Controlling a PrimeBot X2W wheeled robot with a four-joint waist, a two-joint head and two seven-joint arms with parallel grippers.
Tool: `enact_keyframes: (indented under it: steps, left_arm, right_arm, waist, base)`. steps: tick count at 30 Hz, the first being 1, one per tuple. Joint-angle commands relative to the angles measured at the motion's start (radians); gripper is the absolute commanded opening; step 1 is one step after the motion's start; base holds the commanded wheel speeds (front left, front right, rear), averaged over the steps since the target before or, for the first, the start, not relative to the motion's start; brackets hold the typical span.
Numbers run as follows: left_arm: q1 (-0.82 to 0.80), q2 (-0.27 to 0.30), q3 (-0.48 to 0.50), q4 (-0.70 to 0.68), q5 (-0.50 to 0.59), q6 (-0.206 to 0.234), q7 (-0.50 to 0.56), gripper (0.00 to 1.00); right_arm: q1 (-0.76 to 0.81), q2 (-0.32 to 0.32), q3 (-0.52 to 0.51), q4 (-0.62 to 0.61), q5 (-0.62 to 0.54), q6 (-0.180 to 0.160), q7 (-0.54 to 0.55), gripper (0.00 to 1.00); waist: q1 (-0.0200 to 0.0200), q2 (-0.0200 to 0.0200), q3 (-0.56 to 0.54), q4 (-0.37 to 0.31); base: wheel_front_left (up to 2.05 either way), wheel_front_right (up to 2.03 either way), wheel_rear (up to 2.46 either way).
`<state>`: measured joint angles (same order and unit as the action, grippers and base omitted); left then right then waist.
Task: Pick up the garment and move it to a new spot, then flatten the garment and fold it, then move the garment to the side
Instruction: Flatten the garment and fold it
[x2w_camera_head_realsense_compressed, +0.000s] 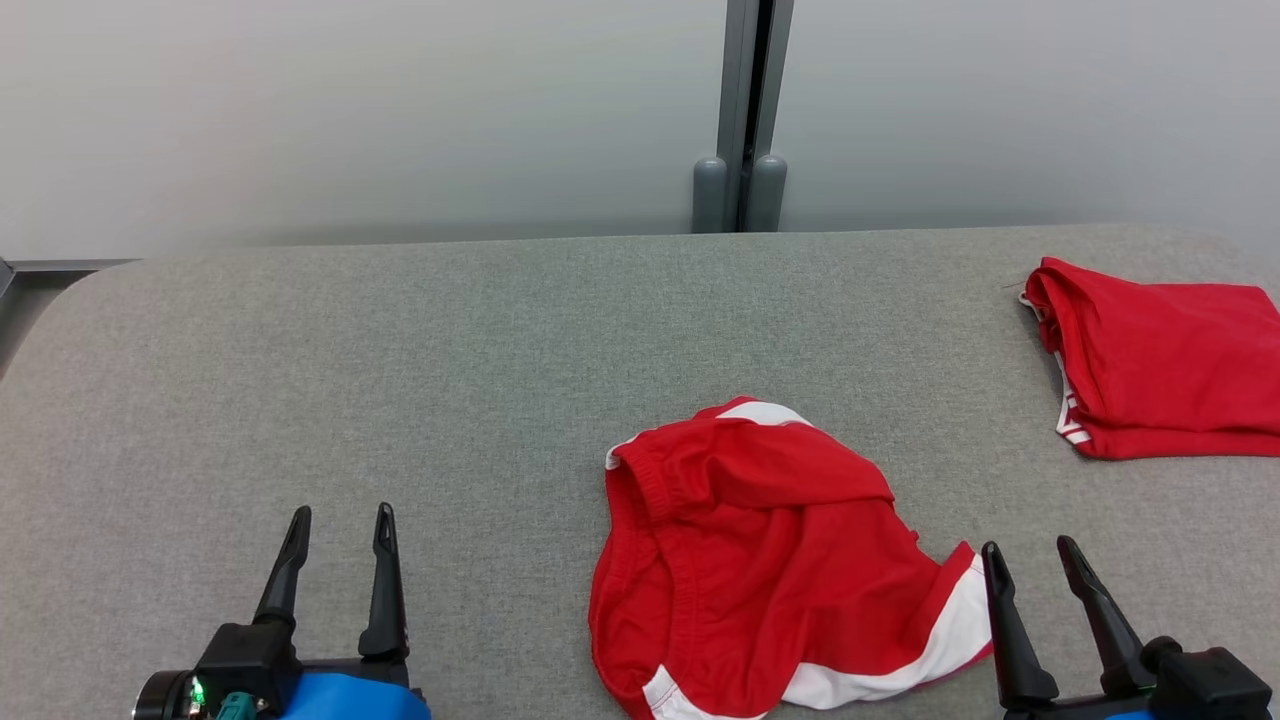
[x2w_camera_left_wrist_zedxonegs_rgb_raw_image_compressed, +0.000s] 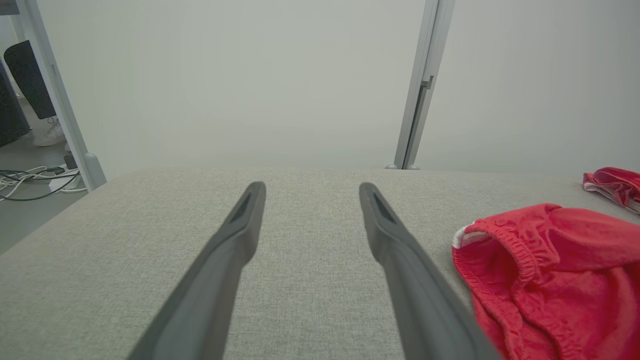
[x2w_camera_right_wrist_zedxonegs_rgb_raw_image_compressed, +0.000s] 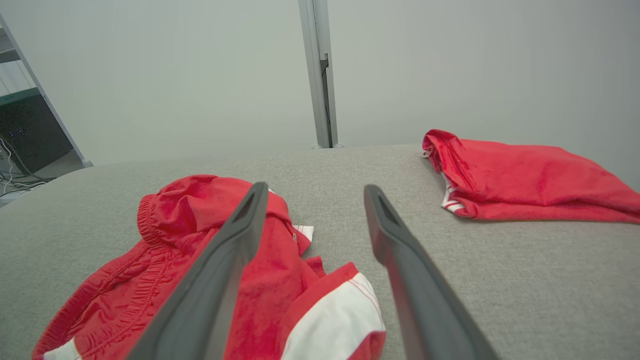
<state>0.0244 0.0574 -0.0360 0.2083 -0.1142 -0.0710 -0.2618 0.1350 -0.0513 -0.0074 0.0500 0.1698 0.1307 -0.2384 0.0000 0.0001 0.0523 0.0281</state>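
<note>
Red shorts (x2w_camera_head_realsense_compressed: 760, 560): crumpled, white-trimmed, near the surface's front edge, closer to my right; not yet lifted.
Grey surface (x2w_camera_head_realsense_compressed: 400, 380): woven cloth, with room on my left for flattening.
Folded red garment (x2w_camera_head_realsense_compressed: 1160, 370): far right, apart, seemingly already put aside.
Left jaws: wide, empty.
Right jaws: wide, empty, beside the shorts' hem, held level above the table.

Grey fabric tabletop (x2w_camera_head_realsense_compressed: 400, 400); folded red cloth (x2w_camera_head_realsense_compressed: 1165, 365) at far right; pale wall (x2w_camera_head_realsense_compressed: 350, 120), grey post (x2w_camera_head_realsense_compressed: 745, 110) behind; floor cables (x2w_camera_left_wrist_zedxonegs_rgb_raw_image_compressed: 25, 182).
</note>
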Motion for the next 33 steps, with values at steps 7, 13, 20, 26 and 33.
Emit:
enact_keyframes:
  steps: [7, 13, 20, 26, 33]
  left_arm:
    - [-0.008, 0.002, -0.021, -0.009, 0.005, -0.013, -0.004, 1.0]
    - [-0.035, 0.006, -0.134, 0.011, 0.021, -0.046, -0.004, 1.0]
    - [-0.071, 0.049, -0.371, 0.077, 0.007, -0.061, 0.011, 1.0]
    - [-0.111, 0.127, -0.594, 0.123, -0.089, -0.059, 0.059, 1.0]
    - [-0.159, 0.187, -0.743, 0.202, -0.19, -0.059, 0.128, 1.0]
  right_arm:
    - [-0.012, 0.001, -0.017, 0.025, -0.005, 0.0, 0.018, 1.0]
    - [-0.056, -0.018, -0.045, 0.09, -0.039, 0.0, 0.05, 1.0]
    - [-0.124, -0.069, -0.036, 0.192, -0.031, 0.0, 0.076, 1.0]
    - [-0.17, -0.089, -0.016, 0.268, -0.018, 0.0, 0.066, 1.0]
    - [-0.203, -0.093, 0.009, 0.321, -0.003, 0.0, 0.04, 1.0]
  waist:
    - [0.0, -0.0001, 0.005, -0.006]
    - [0.0, -0.0001, 0.017, -0.015]
    - [0.0, -0.0001, 0.027, -0.027]
    - [0.0, -0.0001, 0.035, -0.036]
    - [0.0, -0.0001, 0.051, -0.062]
  base:
    - [0.0, 0.0, 0.0]
    - [0.0, 0.0, 0.0]
    - [0.0, 0.0, 0.0]
    - [0.0, 0.0, 0.0]
    - [0.0, 0.0, 0.0]
